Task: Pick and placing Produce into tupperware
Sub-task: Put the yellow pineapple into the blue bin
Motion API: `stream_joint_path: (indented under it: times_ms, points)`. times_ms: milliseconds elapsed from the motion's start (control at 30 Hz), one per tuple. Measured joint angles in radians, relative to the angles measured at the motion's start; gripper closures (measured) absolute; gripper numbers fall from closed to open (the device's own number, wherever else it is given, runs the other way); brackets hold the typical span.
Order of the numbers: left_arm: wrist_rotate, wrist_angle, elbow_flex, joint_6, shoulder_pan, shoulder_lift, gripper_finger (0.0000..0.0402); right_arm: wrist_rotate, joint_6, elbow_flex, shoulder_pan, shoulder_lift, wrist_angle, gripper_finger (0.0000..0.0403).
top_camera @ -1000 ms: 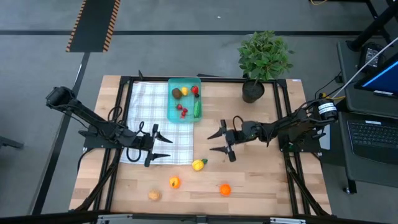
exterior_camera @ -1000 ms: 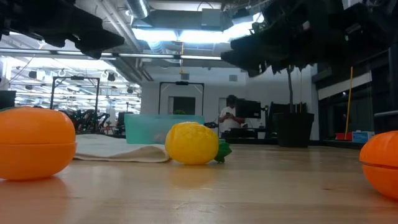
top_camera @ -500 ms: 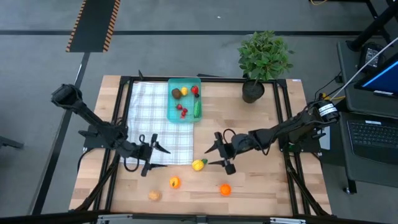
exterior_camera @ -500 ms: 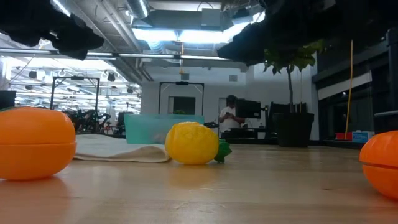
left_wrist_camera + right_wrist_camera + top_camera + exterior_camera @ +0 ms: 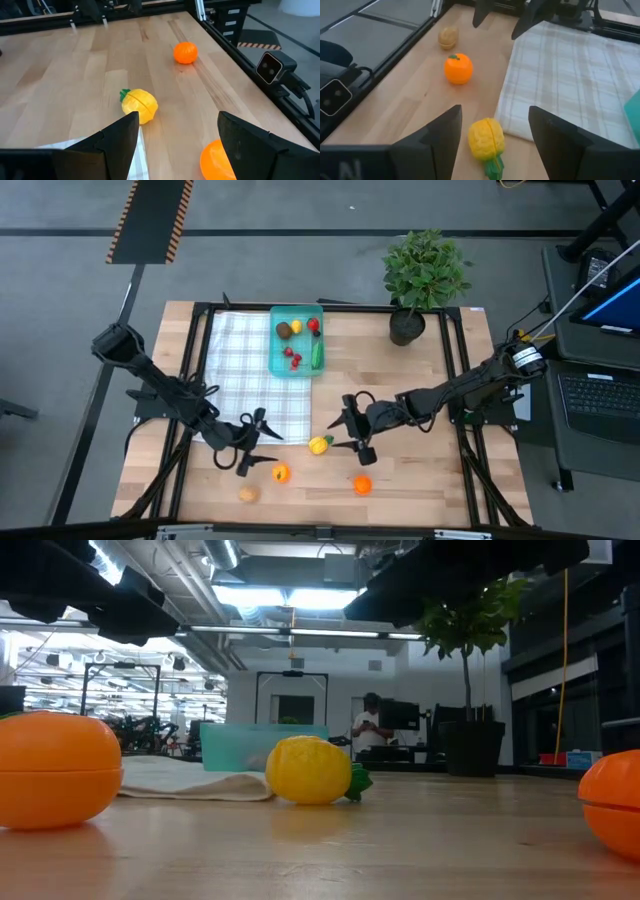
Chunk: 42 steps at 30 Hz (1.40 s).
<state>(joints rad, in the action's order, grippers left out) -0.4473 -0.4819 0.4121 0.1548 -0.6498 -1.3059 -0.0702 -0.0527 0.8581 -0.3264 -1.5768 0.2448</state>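
Yellow toy pineapple [image 5: 319,445] lies on the bare wood beside the checked cloth [image 5: 250,380], well short of the teal tupperware [image 5: 297,340], framed by the spread, empty right gripper [image 5: 355,443], evidently lining up a grasp, while the left gripper [image 5: 250,448], likewise spread and empty, hangs near an orange piece [image 5: 281,473].

This is a large industrial lab or workshop hall. A wooden table [image 5: 400,380] sits in a black metal frame on a grey concrete floor with a strip of hazard tape [image 5: 150,220]. Beyond it are ceiling lights [image 5: 290,595], exposed pipes and rows of equipment, a person [image 5: 370,725] at a workstation, and a laptop [image 5: 600,395] on a side desk.
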Motion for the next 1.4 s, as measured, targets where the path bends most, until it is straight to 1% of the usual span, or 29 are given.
stream_joint_path:
  times_ms: [200, 433, 533, 667, 767, 833, 1033, 1100, 1400]
  points:
    - [0.000, 0.002, 0.000, 0.001, 0.000, 0.000, 0.0140, 0.000, -0.004, 0.000, 0.000, -0.016, 0.015, 0.0170]
    - [0.000, 0.002, 0.000, 0.004, 0.019, 0.000, 0.0140, 0.001, 0.024, 0.008, 0.002, -0.129, 0.089, 0.0167]
    - [0.000, 0.002, 0.000, 0.004, 0.031, 0.000, 0.0140, 0.001, 0.034, 0.041, 0.002, -0.172, 0.081, 0.0148]
    - [0.000, 0.002, 0.000, 0.004, 0.039, 0.000, 0.0140, 0.001, 0.021, 0.091, 0.003, -0.212, 0.056, 0.0108]
    - [0.000, 0.002, 0.000, 0.004, 0.039, 0.000, 0.0140, 0.001, -0.028, 0.118, 0.003, -0.226, -0.002, 0.0084]
    - [0.000, 0.002, 0.000, 0.004, 0.039, 0.000, 0.0140, 0.000, -0.030, 0.126, 0.003, -0.231, -0.039, 0.0077]
    - [0.000, 0.035, 0.000, 0.027, 0.039, 0.000, 0.0140, -0.002, 0.007, 0.126, 0.003, -0.231, -0.076, 0.0076]
    - [0.000, 0.044, 0.000, 0.034, 0.039, 0.000, 0.0140, -0.018, 0.005, 0.126, 0.003, -0.234, -0.078, 0.0077]
    - [0.000, 0.047, 0.000, 0.053, 0.039, 0.000, 0.0140, -0.026, -0.033, 0.126, 0.003, -0.319, -0.081, 0.0078]
